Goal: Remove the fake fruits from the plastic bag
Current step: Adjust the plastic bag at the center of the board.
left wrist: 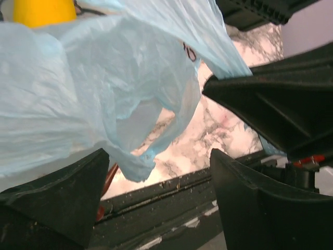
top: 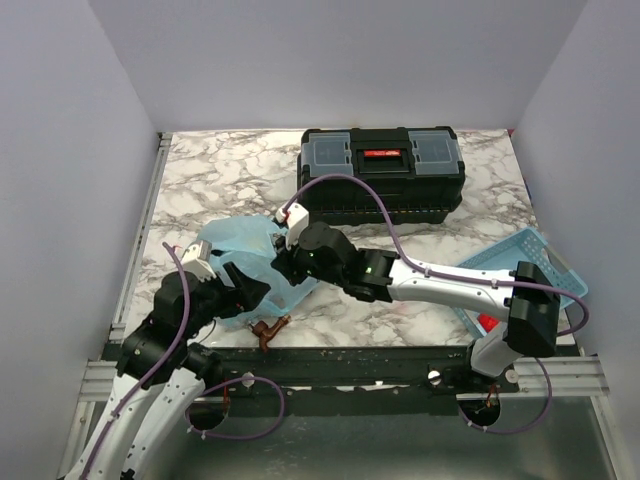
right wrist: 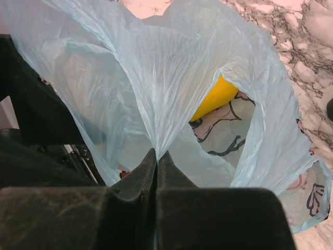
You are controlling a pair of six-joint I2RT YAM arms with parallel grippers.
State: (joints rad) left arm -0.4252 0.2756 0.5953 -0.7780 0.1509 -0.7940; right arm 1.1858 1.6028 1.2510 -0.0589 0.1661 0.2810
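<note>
The light-blue plastic bag (top: 243, 252) lies crumpled at the table's near left, between my two grippers. My right gripper (top: 286, 262) is shut on a fold of the bag (right wrist: 156, 67), with the film pinched at the fingertips (right wrist: 157, 156). Behind the fold the bag's mouth gapes and shows the yellow fruit (right wrist: 216, 96) inside. My left gripper (top: 238, 290) is open at the bag's near side. In the left wrist view the bag (left wrist: 93, 94) hangs above and between its wide-apart fingers (left wrist: 62, 192), and the yellow fruit (left wrist: 44, 11) shows at the top. The grapes and the dark fruit are hidden.
A black toolbox (top: 380, 172) stands at the back centre. A light-blue basket tray (top: 530, 262) with something red in it (top: 487, 322) sits at the right, under my right arm. A small reddish-brown item (top: 268, 330) lies at the table's near edge by the bag.
</note>
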